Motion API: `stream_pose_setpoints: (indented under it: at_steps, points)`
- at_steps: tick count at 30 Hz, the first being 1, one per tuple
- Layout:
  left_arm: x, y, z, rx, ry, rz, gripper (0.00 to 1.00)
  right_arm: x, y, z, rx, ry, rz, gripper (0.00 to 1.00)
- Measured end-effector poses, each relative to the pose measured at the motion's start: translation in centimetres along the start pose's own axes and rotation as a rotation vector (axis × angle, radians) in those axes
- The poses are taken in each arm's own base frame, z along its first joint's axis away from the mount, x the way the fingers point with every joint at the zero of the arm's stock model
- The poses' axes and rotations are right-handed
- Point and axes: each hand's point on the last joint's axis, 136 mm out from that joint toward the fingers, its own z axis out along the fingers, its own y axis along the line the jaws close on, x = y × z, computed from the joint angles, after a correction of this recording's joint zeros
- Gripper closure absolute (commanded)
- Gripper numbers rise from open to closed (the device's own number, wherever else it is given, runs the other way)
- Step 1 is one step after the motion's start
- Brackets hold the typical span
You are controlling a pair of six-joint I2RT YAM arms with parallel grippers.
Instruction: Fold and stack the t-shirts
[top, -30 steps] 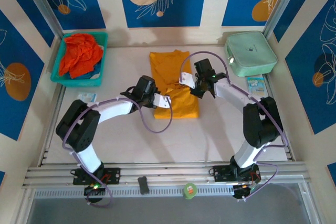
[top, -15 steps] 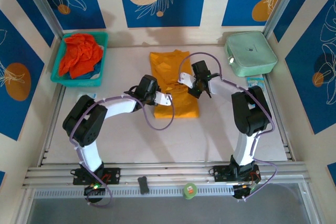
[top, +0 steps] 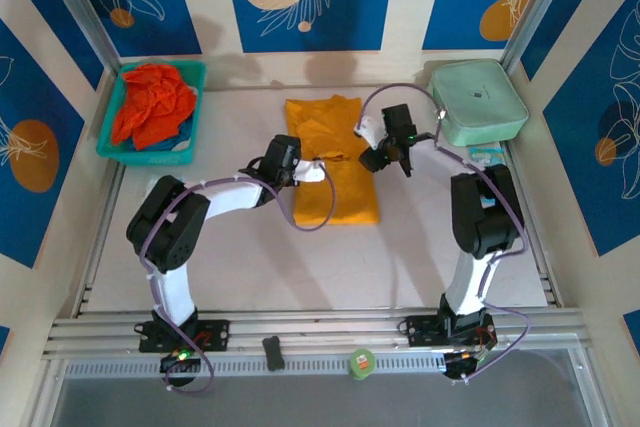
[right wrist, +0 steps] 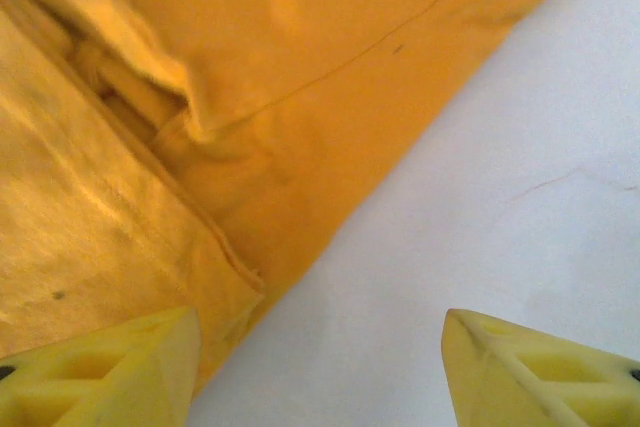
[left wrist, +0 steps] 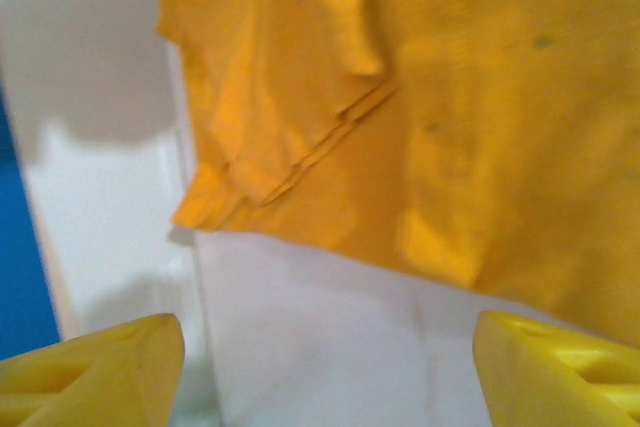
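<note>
The yellow-orange t-shirt (top: 340, 197) lies folded into a long strip in the middle of the table. My left gripper (top: 316, 169) hovers at its left edge, open. In the left wrist view this gripper (left wrist: 330, 377) has bare table between its yellow fingertips (left wrist: 95, 372), and the shirt's layered hem (left wrist: 450, 127) lies just ahead. My right gripper (top: 373, 153) stands open at the shirt's right edge. In the right wrist view the gripper (right wrist: 320, 367) is empty, its left fingertip (right wrist: 100, 367) over the shirt (right wrist: 250, 97). The red-orange t-shirt (top: 150, 107) is bunched in the basket.
A teal basket (top: 197, 82) stands at the back left and a mint-green zipped case (top: 478, 102) at the back right. Small packets lie near the case (top: 488, 159) and by the left arm (top: 165, 185). A green tape roll (top: 361, 362) sits on the front rail.
Both grippers were shut over the shirt and now stand open. The left one shifted toward the back. The right one moved back along the shirt's edge.
</note>
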Motion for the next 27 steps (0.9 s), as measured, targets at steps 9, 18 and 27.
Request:
stream_pose_setpoints:
  at_steps: [9,18,27]
  points:
    - [-1.2,8.8,-11.4,-0.230,-0.216,-0.089,0.19,-4.9,2.8,-14.0,-0.031,-0.327,-0.333,0.33]
    - [-3.7,0.5,-17.3,0.051,-0.390,0.269,0.17,4.0,12.3,-13.7,-0.305,-0.042,-0.802,0.33]
    - [-2.1,-11.8,-15.9,0.444,-0.362,0.540,0.18,10.0,15.3,-10.2,-0.457,0.207,-1.009,0.40]
